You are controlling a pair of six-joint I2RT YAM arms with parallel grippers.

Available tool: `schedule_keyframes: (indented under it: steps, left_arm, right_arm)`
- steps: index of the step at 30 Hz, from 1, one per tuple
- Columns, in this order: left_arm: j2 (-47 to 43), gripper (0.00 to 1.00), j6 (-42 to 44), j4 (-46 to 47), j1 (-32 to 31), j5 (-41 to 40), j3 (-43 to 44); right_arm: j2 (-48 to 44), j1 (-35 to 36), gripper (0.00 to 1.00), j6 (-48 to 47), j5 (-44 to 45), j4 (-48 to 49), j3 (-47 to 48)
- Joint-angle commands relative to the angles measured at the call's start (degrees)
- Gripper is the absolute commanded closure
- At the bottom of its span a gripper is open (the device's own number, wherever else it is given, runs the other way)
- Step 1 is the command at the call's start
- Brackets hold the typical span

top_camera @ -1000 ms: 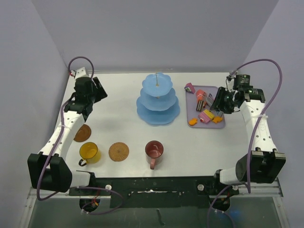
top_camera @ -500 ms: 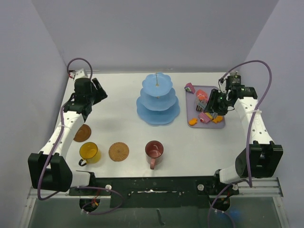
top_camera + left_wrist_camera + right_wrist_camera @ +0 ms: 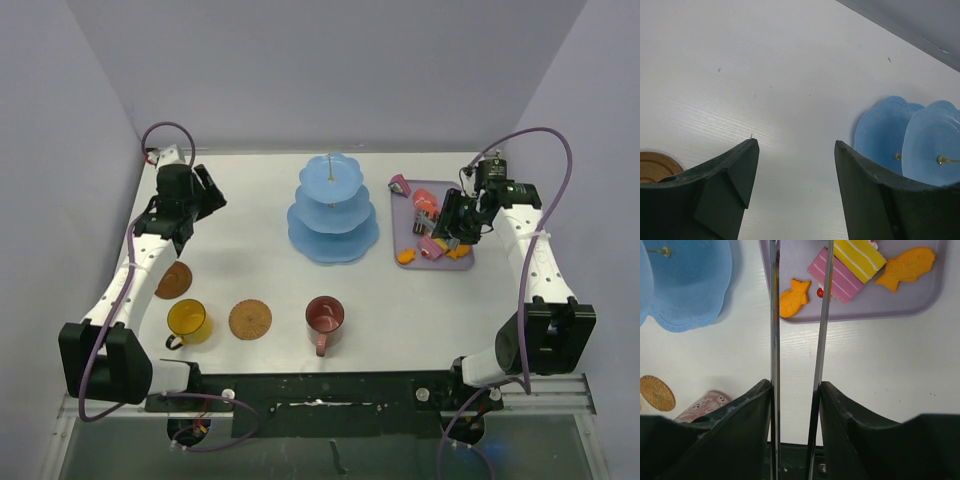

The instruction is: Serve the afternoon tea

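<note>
The light-blue three-tier stand (image 3: 332, 212) stands at the back middle with its tiers bare; it also shows in the left wrist view (image 3: 910, 140). Toy cakes lie on the lilac tray (image 3: 880, 315): a small orange fish (image 3: 792, 297), a pink slice (image 3: 835, 277), a yellow slice (image 3: 860, 255) and a bigger fish (image 3: 905, 267). My right gripper (image 3: 796, 385) is shut on the metal tongs (image 3: 774, 315), whose arms point over the tray's near edge. My left gripper (image 3: 796, 145) is open and empty above the far left table. The yellow mug (image 3: 187, 321) and red mug (image 3: 325, 316) stand near the front.
One brown coaster (image 3: 250, 319) lies between the mugs, the other (image 3: 174, 280) lies at the left beside my left arm. A pink wedge cake (image 3: 399, 184) sits at the tray's far left corner. Grey walls close the back and sides.
My right gripper has moved a little left and forward over the tray with the tongs in it. The left arm has not moved.
</note>
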Motion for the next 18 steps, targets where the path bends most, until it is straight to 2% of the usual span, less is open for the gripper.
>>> schedule_keyframes:
  steps: [1,8,12,16,18]
  left_arm:
    - [-2.1,0.39,0.1,1.8,0.3,1.1,0.8]
    - [-2.1,0.39,0.1,2.2,0.3,1.5,0.6]
    - [-2.1,0.39,-0.2,2.3,0.3,1.9,0.4]
    - [-2.5,0.39,0.1,2.2,0.3,1.2,0.2]
    - [-2.5,0.39,0.1,2.4,0.3,1.3,0.0]
  right_arm:
    - [0.9,0.4,0.59,0.9,-0.2,2.8,-0.3]
    - [4.4,2.4,0.59,2.3,1.1,5.3,0.2]
    - [5.8,5.2,0.67,3.4,7.3,4.4,2.1]
    - [3.2,5.8,0.79,4.4,7.7,4.7,2.8]
    - [2.1,5.6,0.8,4.5,7.2,4.7,2.4]
